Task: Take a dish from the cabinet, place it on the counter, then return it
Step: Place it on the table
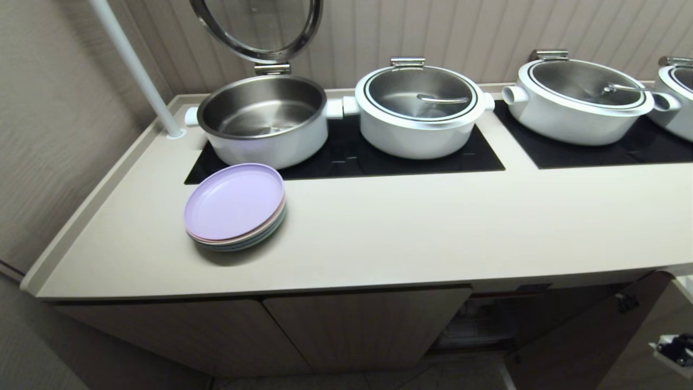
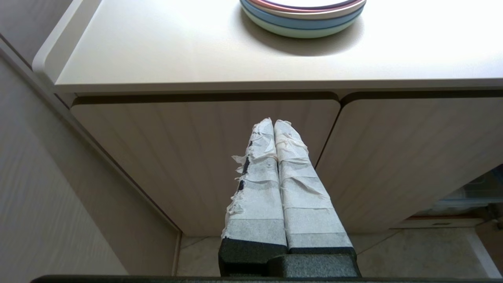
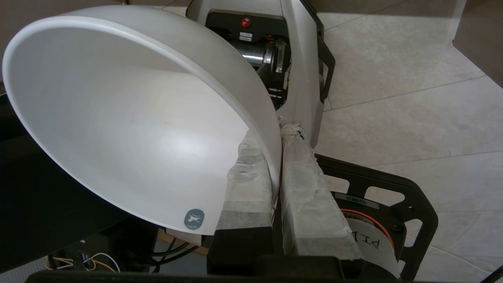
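The dish [image 3: 129,118], a deep plain white bowl, fills much of the right wrist view. My right gripper [image 3: 275,133] is shut on its rim, one taped finger inside the wall and one outside. The bowl hangs tilted above the tiled floor [image 3: 412,98], beside my own base [image 3: 275,47]. The cream counter [image 1: 406,227] stretches across the head view. Below it is the cabinet [image 1: 368,330], whose right compartment [image 1: 476,325] stands open and dim. My left gripper [image 2: 274,122] is shut and empty, parked low in front of the closed fluted doors.
A stack of pastel plates [image 1: 235,206] lies on the counter's left part. Behind it on black cooktop panels stand an open pot [image 1: 265,119] and lidded pots [image 1: 419,111]. A white pole [image 1: 135,65] rises at the back left. The opened cabinet door [image 1: 584,336] juts out at lower right.
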`<state>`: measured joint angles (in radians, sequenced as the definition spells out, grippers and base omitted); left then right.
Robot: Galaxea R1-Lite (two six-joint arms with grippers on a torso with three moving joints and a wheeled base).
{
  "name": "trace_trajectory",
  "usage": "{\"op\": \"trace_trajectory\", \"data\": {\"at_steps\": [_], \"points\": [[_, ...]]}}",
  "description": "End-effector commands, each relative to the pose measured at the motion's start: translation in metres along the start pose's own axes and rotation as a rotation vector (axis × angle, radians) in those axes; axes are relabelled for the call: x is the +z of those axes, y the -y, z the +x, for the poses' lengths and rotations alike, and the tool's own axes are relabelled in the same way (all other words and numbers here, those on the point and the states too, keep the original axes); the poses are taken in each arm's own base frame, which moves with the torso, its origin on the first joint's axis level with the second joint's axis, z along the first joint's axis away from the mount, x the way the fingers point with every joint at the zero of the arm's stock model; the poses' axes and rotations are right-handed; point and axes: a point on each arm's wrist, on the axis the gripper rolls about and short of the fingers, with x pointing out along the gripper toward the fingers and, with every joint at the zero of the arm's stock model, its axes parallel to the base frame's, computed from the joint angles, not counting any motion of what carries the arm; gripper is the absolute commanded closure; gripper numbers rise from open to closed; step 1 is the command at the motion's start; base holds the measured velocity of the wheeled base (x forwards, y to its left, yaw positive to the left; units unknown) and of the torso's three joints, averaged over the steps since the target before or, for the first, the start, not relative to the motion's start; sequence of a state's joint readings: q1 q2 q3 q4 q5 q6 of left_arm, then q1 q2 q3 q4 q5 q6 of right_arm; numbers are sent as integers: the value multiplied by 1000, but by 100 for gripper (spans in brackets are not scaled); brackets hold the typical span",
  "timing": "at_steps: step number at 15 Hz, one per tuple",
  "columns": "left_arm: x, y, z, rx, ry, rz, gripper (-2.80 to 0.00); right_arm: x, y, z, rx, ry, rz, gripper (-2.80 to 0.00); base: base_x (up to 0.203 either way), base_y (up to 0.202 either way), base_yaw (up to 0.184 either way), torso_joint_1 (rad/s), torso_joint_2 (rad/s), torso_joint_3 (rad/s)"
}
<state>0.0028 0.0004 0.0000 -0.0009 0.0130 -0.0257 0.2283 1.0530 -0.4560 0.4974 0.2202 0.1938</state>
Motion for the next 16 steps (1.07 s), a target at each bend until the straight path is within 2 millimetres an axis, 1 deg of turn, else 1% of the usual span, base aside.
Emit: {"op": "trace_trajectory", "data": {"at_steps": [1,4,6,9,16], "points": [[0,0,0,1,1,0,0,2,-2,-2,21,5,-1,0,0,0,0,0,0,0],[0,0,0,1,1,0,0,12,-5,-7,44,33,-1,0,0,0,0,0,0,0],[0,0,0,1,1,0,0,23,-7,-7,44,31,-2,0,0,0,0,0,0,0],[0,0,0,1,0,0,0,50,-13,-8,46,40,-5,0,0,0,0,0,0,0],[0,0,0,1,0,0,0,120,-26,-1,53,66,-14,0,0,0,0,0,0,0]]}}
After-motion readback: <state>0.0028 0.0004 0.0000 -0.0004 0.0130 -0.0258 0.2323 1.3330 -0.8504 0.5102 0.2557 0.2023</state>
